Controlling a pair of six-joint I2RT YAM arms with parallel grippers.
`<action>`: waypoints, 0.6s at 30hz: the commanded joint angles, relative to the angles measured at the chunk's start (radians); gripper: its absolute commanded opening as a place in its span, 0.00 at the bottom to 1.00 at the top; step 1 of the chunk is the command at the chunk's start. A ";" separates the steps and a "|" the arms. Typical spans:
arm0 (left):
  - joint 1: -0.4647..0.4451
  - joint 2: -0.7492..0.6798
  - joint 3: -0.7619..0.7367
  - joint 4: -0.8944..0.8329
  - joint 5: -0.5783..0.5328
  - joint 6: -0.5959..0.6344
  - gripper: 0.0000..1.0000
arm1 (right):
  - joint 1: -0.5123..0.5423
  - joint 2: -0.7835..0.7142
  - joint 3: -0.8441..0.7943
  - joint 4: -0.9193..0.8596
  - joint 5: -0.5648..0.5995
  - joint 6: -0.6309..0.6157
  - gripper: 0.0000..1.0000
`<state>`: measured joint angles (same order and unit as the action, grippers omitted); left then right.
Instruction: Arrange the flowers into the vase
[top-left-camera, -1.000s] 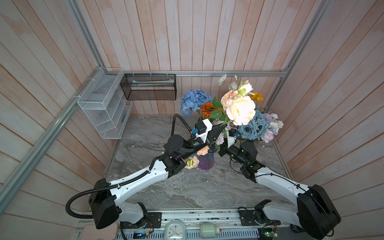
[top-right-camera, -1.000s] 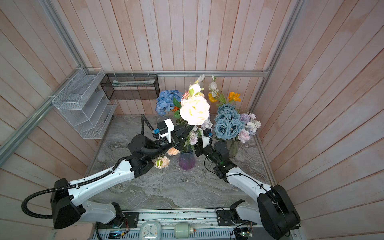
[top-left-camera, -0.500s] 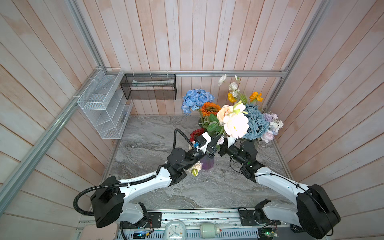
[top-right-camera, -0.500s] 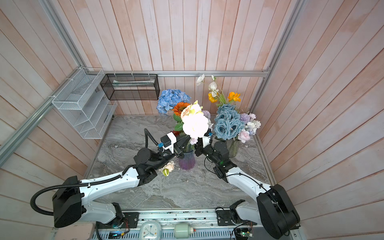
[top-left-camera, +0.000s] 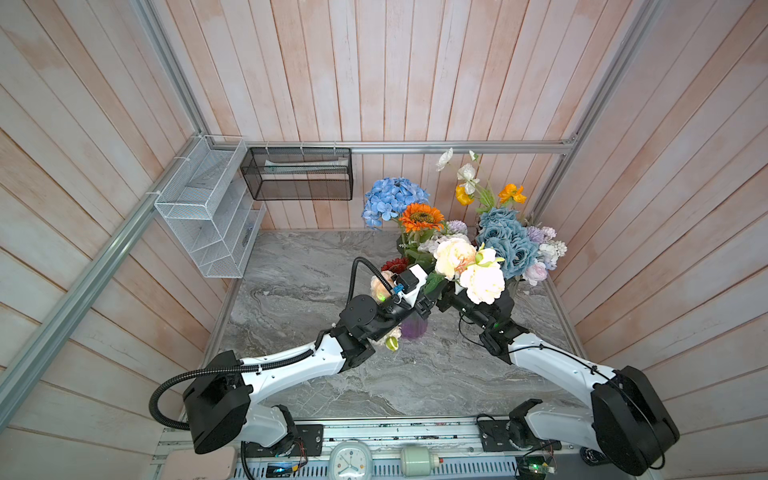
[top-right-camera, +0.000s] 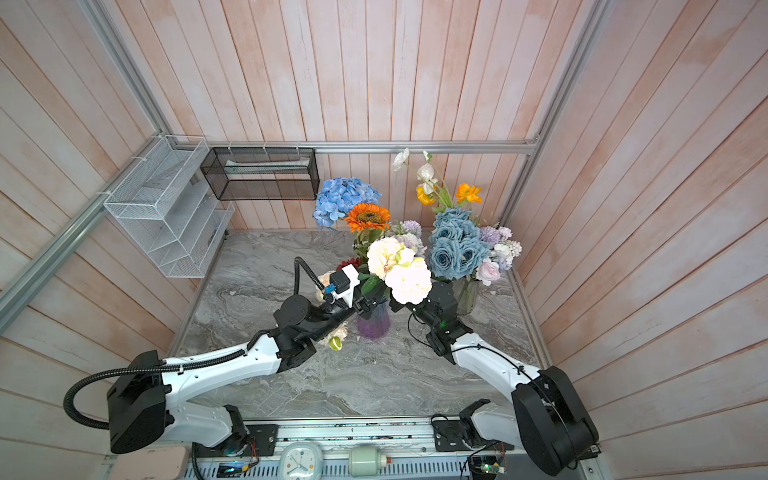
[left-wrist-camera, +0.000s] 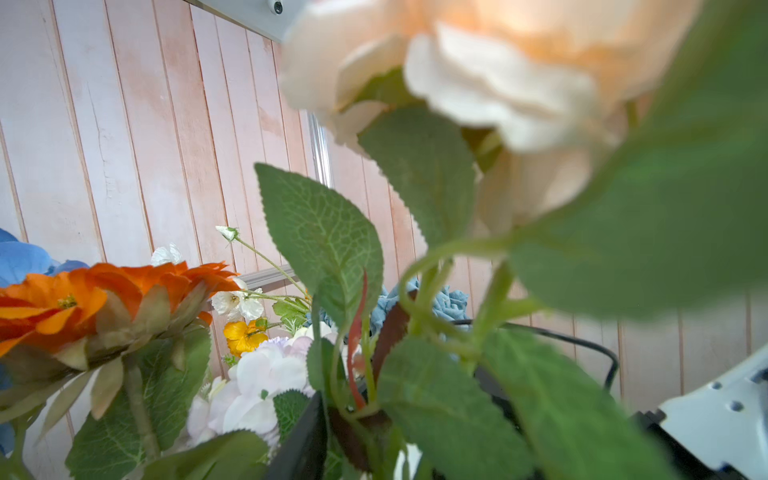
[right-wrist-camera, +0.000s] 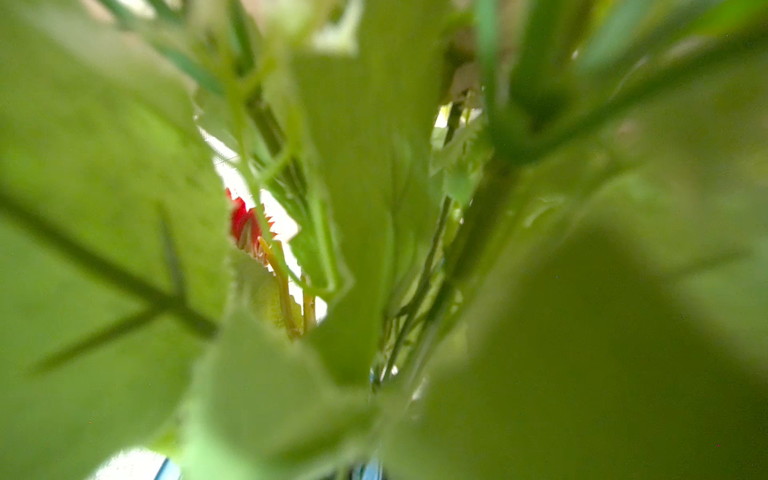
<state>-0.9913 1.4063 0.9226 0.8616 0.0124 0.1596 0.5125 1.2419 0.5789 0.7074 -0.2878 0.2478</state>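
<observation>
I judge the peach roses (top-left-camera: 482, 282) are in the vase (top-left-camera: 413, 329). Left claw (top-left-camera: 428, 303) unreadable. Right claw (top-left-camera: 444, 300) pressed together, presumably steadying stems.

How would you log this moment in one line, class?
stage: peach roses above purple vase | left pincer: below blooms, grip unclear | right pincer: closed, below blooms

Whitewashed pink wooden plank walls (top-left-camera: 374, 62) enclose a grey marble-patterned desk (top-left-camera: 299, 291) on three sides, evenly and brightly lit. Silver aluminium frame rails (top-left-camera: 457, 146) run along the walls. A white wire-mesh tiered rack (top-left-camera: 199, 216) hangs on the left wall, a black mesh rectangular basket (top-left-camera: 297, 178) on the back wall just beside it. In front of the desk sit a round white clock (top-left-camera: 350, 459) and a pale green cylinder (top-left-camera: 417, 460).
</observation>
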 joint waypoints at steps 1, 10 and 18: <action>0.002 0.004 0.046 -0.042 -0.028 0.030 0.45 | 0.002 0.022 -0.012 -0.102 0.004 -0.004 0.14; 0.008 -0.052 0.168 -0.322 -0.019 0.039 0.59 | 0.002 0.028 -0.013 -0.090 0.003 0.006 0.14; 0.010 -0.085 0.209 -0.470 -0.044 0.015 0.62 | 0.002 0.032 -0.008 -0.095 -0.004 0.011 0.14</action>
<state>-0.9882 1.3411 1.0885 0.4828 -0.0093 0.1844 0.5121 1.2446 0.5789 0.7105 -0.2859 0.2623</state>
